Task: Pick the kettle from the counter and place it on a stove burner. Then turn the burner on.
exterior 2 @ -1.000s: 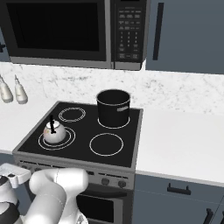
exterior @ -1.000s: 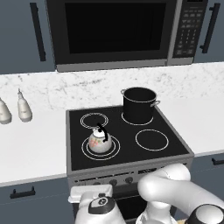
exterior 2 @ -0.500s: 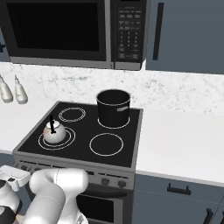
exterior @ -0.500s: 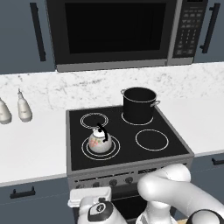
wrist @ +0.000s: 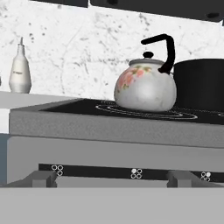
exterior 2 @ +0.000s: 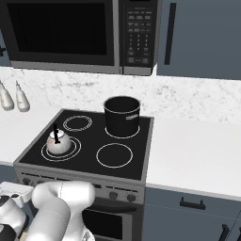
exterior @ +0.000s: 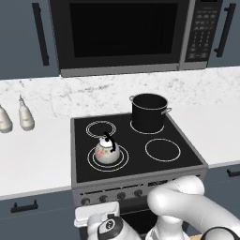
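Observation:
The small cream kettle (exterior: 107, 151) (exterior 2: 58, 142) (wrist: 145, 89), flower-marked with a black arched handle, stands upright on the front-left stove burner (exterior: 123, 159) (exterior 2: 73, 149) (wrist: 183, 115), a large double-ring circle. My gripper (exterior: 97, 213) (exterior 2: 11, 194) (wrist: 113, 179) hangs low in front of the stove's control panel, below and nearer than the kettle. It is open, nothing between its fingers. The white counter (exterior: 37, 154) (exterior 2: 197, 155) flanks the cooktop on both sides.
A tall black pot (exterior: 149, 112) (exterior 2: 122, 115) (wrist: 201, 83) occupies the back-right burner, just behind and right of the kettle. Two pale shakers (exterior: 26, 115) (exterior 2: 21, 98) (wrist: 19, 72) stand by the wall at left. A row of knobs (exterior: 112, 197) (exterior 2: 113, 195) lines the stove front. A microwave hangs above.
My hand has sunk slightly lower in front of the stove. The kettle and pot have not moved.

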Tool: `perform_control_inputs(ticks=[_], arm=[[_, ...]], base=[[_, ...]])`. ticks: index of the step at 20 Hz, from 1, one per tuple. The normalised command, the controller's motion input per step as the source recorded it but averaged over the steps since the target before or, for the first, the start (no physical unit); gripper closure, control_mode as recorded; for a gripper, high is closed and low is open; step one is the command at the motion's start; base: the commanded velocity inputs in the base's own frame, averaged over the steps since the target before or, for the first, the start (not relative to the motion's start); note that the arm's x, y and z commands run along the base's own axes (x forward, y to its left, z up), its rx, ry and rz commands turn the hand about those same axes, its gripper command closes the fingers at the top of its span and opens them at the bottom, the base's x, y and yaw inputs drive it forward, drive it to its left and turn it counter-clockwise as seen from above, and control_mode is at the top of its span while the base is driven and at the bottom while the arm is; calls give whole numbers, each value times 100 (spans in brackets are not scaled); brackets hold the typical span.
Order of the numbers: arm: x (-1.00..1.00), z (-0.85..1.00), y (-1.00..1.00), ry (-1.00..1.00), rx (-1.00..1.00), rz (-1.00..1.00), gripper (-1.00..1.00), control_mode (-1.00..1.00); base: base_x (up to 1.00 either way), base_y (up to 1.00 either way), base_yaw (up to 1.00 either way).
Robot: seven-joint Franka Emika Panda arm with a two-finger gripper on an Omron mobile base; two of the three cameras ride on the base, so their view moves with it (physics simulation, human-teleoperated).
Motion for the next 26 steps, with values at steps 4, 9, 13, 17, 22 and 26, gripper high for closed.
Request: perform_control_inputs(ticks=[4, 9, 13, 17, 22, 26], arm=[[0, -23, 6, 0, 0, 4, -100, -100], [0, -27, 21, 0, 0, 2, -100, -100], [0, -22, 17, 0, 0, 0, -100, -100], [0, -11, 19, -1, 0, 0, -100, -100], [4, -24, 15, 0, 0, 0, -100, -100], [16, -28, 8, 0, 0, 0, -100, -100]], base=[[0, 0, 0], [0, 0, 0], [0, 0, 0], [0, 0, 0], [0, 0, 0], [0, 0, 0]])
